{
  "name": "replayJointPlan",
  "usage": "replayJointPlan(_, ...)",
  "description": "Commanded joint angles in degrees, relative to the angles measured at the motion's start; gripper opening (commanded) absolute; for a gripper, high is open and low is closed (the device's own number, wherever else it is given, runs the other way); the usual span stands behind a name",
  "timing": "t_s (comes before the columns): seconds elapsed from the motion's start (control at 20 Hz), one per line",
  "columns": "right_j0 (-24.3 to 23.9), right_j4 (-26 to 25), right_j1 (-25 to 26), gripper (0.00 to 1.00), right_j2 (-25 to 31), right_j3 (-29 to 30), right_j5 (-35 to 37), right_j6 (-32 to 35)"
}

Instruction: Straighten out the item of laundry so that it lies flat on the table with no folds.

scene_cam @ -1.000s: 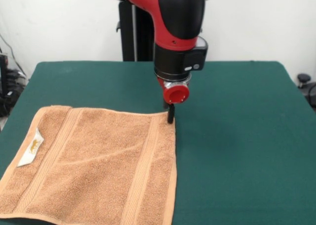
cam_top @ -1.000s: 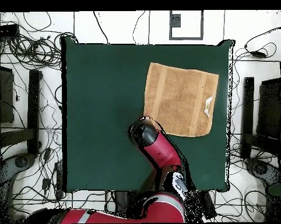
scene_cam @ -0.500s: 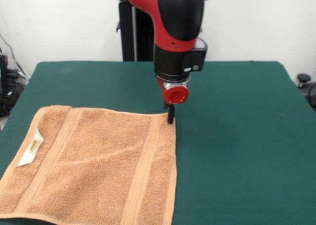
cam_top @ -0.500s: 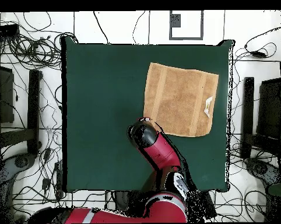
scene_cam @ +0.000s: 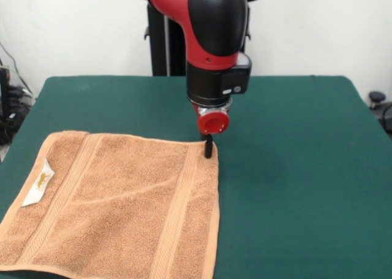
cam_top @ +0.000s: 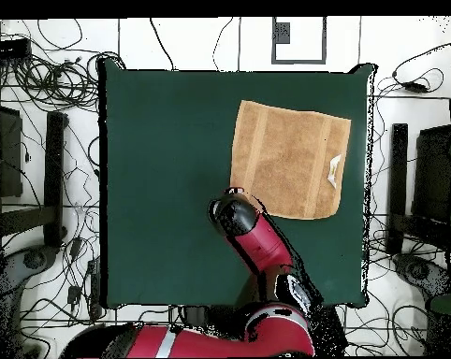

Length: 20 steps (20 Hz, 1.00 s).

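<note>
The light-brown terry towel [scene_cam: 116,208] lies spread flat on the green table [scene_cam: 294,168], at the front left in the front view. It shows woven border bands and a white tag [scene_cam: 38,183] near its left edge. A faint crease runs across its middle. In the overhead view the towel [cam_top: 287,159] lies at the upper right of the table [cam_top: 164,168]. My gripper [scene_cam: 209,147] hangs from the red arm, its black tip at the towel's far right corner. The arm's head [cam_top: 232,213] hides the gripper from above.
The robot's black pedestal [scene_cam: 160,40] stands at the table's far side. Cables and equipment [cam_top: 42,112] lie on the floor around the table. A dark chair or stand [cam_top: 426,178] sits beside the table's right edge.
The arm has shifted slightly to the left in the front view, and the gripper tip now sits at the towel's corner edge. The towel has not visibly moved.
</note>
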Motion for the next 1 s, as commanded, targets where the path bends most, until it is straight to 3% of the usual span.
replayJointPlan(0.05, -0.7, -1.2, 3.5, 1.00, 8.1, 2.3, -4.6, 10.5)
replayJointPlan(0.4, 0.2, -0.9, 3.7, 1.00, 7.0, 1.6, -3.4, 10.2)
replayJointPlan(0.45, 0.5, -0.9, 3.8, 0.00, 6.9, 1.3, -3.2, 10.1)
replayJointPlan(0.6, 2.6, 0.9, 4.6, 0.00, 4.3, 0.1, -0.6, 11.8)
replayJointPlan(1.0, 2.7, 0.9, 4.7, 0.00, 4.2, -0.3, -0.5, 11.6)
